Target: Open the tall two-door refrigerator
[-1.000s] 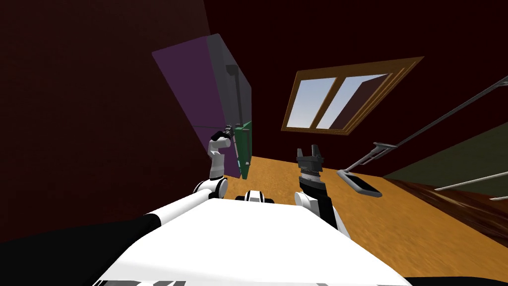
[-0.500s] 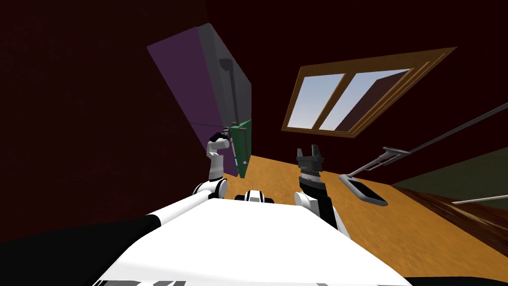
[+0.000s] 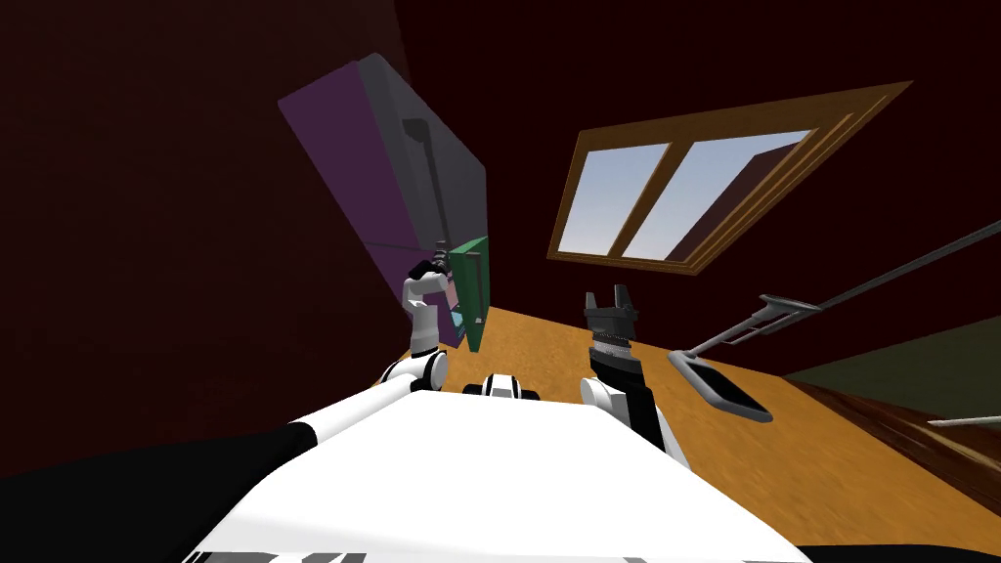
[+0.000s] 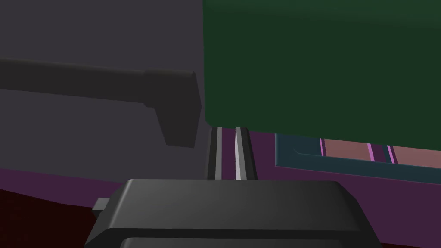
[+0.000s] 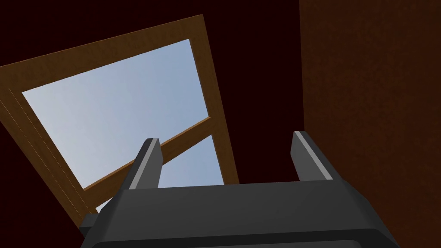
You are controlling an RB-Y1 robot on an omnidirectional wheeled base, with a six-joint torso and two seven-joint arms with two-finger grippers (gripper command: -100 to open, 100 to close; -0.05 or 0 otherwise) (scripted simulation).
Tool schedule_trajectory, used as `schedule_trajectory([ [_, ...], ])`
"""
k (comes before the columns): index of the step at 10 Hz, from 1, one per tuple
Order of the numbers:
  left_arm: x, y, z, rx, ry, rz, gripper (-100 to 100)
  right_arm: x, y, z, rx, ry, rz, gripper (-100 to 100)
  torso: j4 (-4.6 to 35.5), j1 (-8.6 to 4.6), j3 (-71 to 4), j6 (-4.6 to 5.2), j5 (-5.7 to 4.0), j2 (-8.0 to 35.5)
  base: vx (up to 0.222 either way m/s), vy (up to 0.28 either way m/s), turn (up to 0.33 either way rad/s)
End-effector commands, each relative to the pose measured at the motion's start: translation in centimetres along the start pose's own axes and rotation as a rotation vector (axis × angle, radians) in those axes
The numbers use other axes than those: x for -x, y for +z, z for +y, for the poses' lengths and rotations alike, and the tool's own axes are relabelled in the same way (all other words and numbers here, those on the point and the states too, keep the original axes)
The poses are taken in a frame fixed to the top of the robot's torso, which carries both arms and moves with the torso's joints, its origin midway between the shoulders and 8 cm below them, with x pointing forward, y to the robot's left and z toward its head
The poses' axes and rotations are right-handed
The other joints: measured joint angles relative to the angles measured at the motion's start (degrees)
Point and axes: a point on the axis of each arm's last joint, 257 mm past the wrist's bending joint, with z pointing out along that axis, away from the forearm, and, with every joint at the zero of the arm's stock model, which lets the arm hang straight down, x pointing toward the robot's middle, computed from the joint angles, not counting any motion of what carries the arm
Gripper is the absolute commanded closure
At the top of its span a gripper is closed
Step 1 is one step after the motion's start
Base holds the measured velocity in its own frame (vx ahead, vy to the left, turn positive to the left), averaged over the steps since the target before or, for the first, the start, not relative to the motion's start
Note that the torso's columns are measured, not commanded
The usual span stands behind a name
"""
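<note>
In the head view, the refrigerator (image 3: 386, 166) stands tall at the far left, against the dark wall. Its side is purple. It has a grey door (image 3: 455, 186) on top and a green door (image 3: 475, 288) below. The green door sticks out a little from the body, so it is partly open. The grey door looks shut. We think these doors are hard and stiff and a bit heavy. They swing round on a hinge, so a pull should go in a curve. The best place to hold is the handle, on the side away from the hinge. It looks smooth, so thin fingers could slip off. Our left gripper (image 3: 445, 260) is up at the top corner of the green door. Our right gripper (image 3: 607, 293) is held up on the right, well apart from the refrigerator.

In the left wrist view, the green door (image 4: 323, 64) is just beyond the left gripper (image 4: 228, 134). The two fingers (image 4: 238, 153) are very close together, with just a thin dark strip between them. Their tips reach the door's edge. We think they reach in behind the door there, with no part of it between them. Next to it, the grey door (image 4: 86, 34) has a long dark handle (image 4: 129, 84), and nothing touches it. Past the green door's edge we see a blue-green frame (image 4: 301, 156) inside.

In the right wrist view, the right gripper (image 5: 228, 159) has its fingers wide apart, with nothing between them.
</note>
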Motion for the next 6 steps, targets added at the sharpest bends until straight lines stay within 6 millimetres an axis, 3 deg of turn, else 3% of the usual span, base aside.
schedule_trajectory([
  [1, 1.0, -0.1, -2.4, -0.048, 0.003, -0.029, 100, 0.0, 0.0, 0.0, 0.0, 0.0, 0.0, 0, 0.0, -0.09, -0.1, -0.02, -0.05, -0.1, 0.074, -0.307, 0.083],
  [5, 4.4, -0.4, -2.9, -0.055, 0.01, -0.11, 100, 0.0, 0.0, 0.0, 0.0, 0.0, 0.0, 0, 0.0, 0.22, 0.1, -0.16, 0.07, 0.1, 0.032, -0.293, 0.063],
  [6, 4.4, -0.4, -2.9, -0.055, 0.01, -0.11, 100, 0.0, 0.0, 0.0, 0.0, 0.0, 0.0, 0, 0.1, 0.11, 0.1, -0.26, 0.0, 0.2, 0.056, -0.308, 0.078],
])
